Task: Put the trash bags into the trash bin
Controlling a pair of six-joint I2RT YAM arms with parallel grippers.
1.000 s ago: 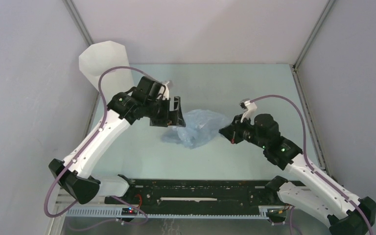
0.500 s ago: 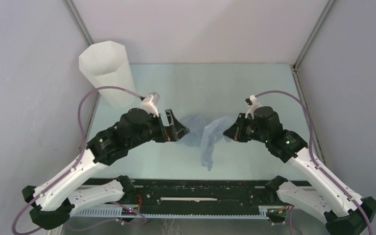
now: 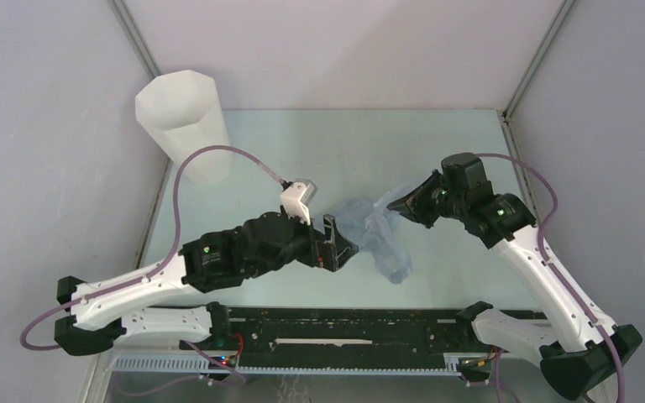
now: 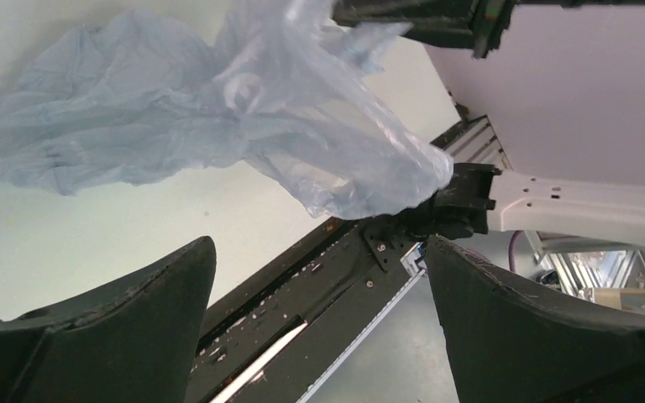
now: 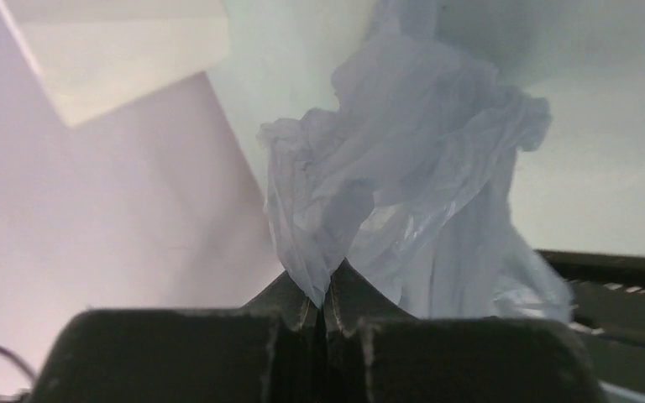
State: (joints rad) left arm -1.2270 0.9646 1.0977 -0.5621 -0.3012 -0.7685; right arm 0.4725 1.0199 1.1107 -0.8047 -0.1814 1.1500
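Note:
The pale blue-grey trash bag hangs crumpled at the table's centre, lifted at one corner, with its lower folds trailing toward the front rail. My right gripper is shut on that upper corner. In the right wrist view the film is pinched between the closed fingertips of the right gripper. My left gripper stands open just left of the bag, nothing between its fingers. In the left wrist view the bag lies ahead of the left gripper, apart from it. The white faceted trash bin stands upright at the far left corner.
A black rail runs along the near table edge between the arm bases. Grey enclosure walls close in left, right and behind. The bin also shows at the top left of the right wrist view.
My left arm swung away from the bin, up and toward the table's centre, and its gripper opened slightly wider. My right gripper raised the bag off the table and drew it back and right.

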